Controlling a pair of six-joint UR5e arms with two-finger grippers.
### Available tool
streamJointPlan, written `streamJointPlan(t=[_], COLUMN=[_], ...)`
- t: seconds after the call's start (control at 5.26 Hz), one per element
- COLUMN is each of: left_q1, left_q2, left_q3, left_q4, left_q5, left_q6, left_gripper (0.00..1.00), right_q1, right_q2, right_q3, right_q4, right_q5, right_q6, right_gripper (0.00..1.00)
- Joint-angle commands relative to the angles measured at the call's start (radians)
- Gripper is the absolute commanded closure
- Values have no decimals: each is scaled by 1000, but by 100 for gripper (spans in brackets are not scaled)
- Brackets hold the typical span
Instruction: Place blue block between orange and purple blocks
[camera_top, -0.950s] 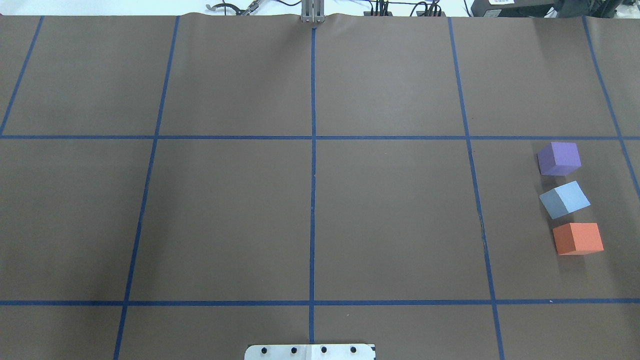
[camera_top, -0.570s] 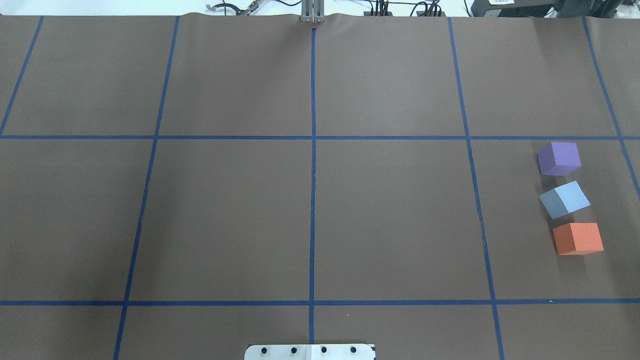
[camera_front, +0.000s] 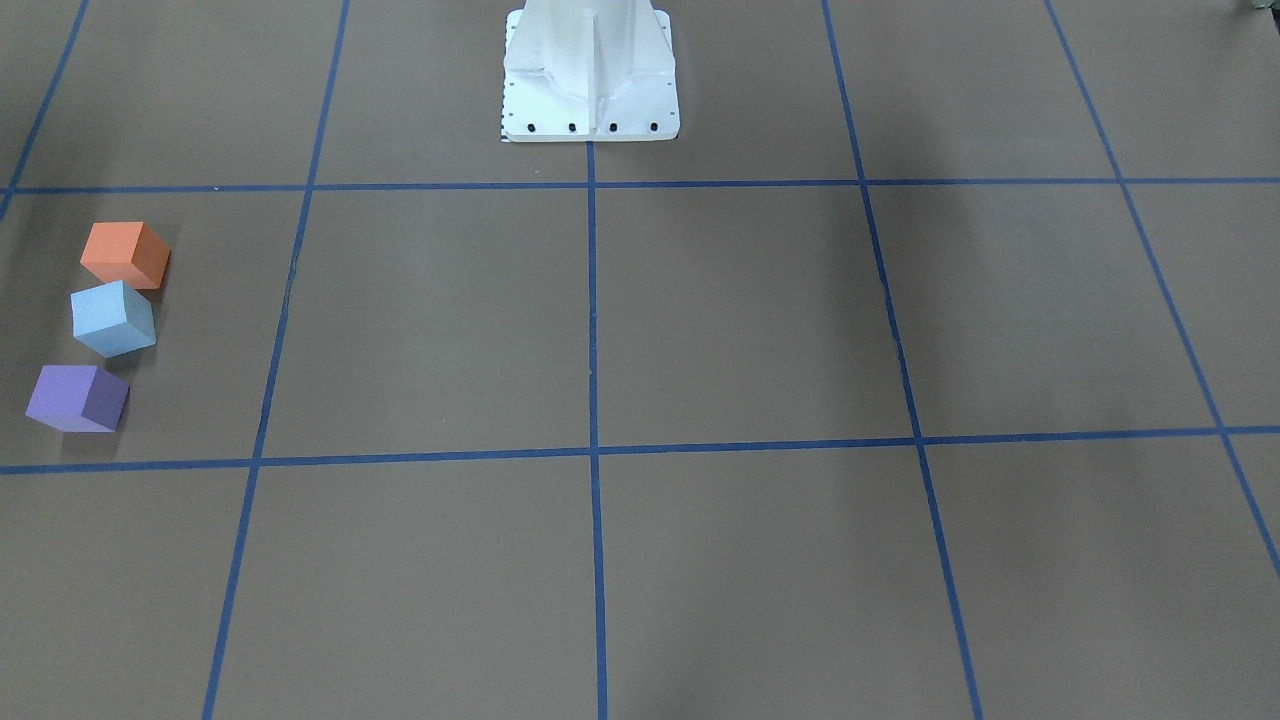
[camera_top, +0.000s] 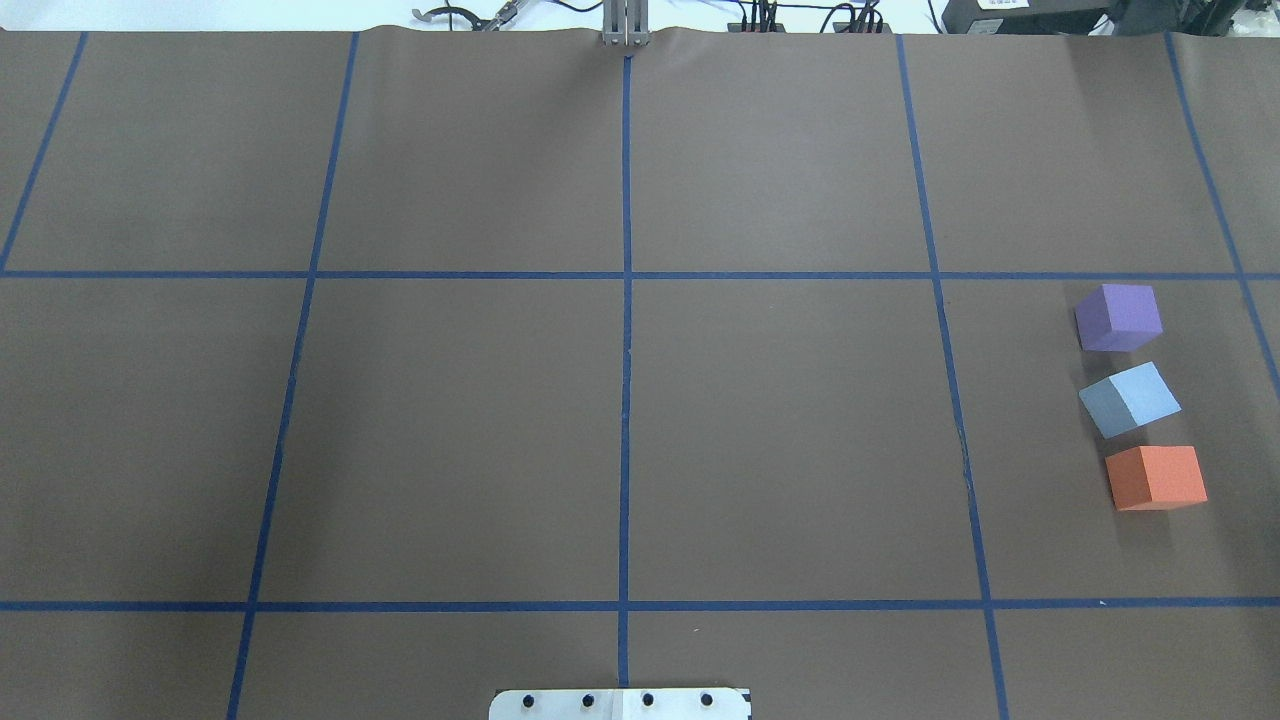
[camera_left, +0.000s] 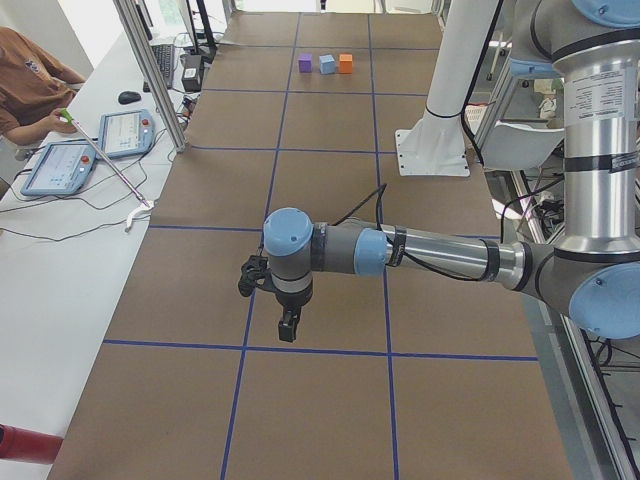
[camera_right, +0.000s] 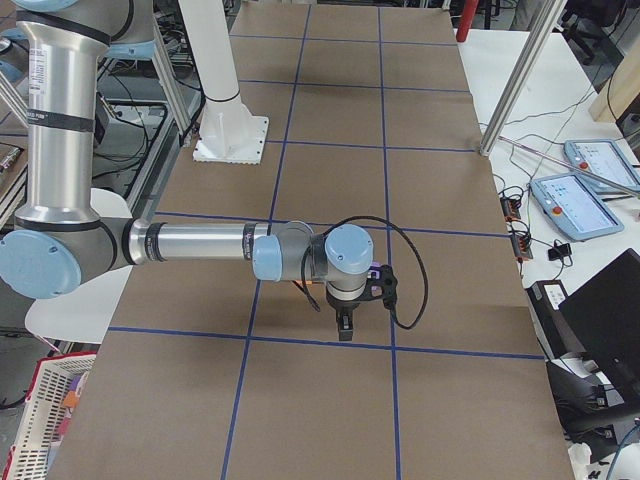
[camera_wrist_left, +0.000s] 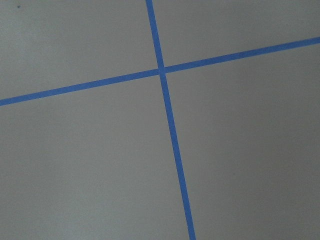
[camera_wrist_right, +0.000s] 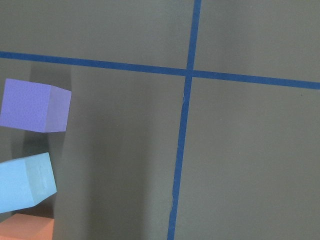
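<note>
The purple block, the light blue block and the orange block stand in a column at the table's right side, the blue one in the middle and turned at an angle. They also show in the front view: orange, blue, purple. The right wrist view shows them at its left edge, the purple block uppermost. My left gripper hangs over bare table far from the blocks. My right gripper hangs near the blocks. I cannot tell whether either is open or shut.
The brown table cover carries a grid of blue tape lines. The robot's white base plate sits at the near middle edge. An operator and tablets are at a side table.
</note>
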Motion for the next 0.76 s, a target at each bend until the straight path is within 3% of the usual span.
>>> streamJointPlan(t=[0.0,0.57], left_q1=[0,0], left_q2=[0,-2], left_q3=[3,9], left_q4=[3,5], left_q5=[-3,-3], left_q6=[0,0], left_gripper=[0,0], right_q1=[0,0], right_q2=[9,9], right_q3=[5,5], right_q4=[6,6], right_q5=[-4,-2], right_q6=[7,7], right_gripper=[0,0])
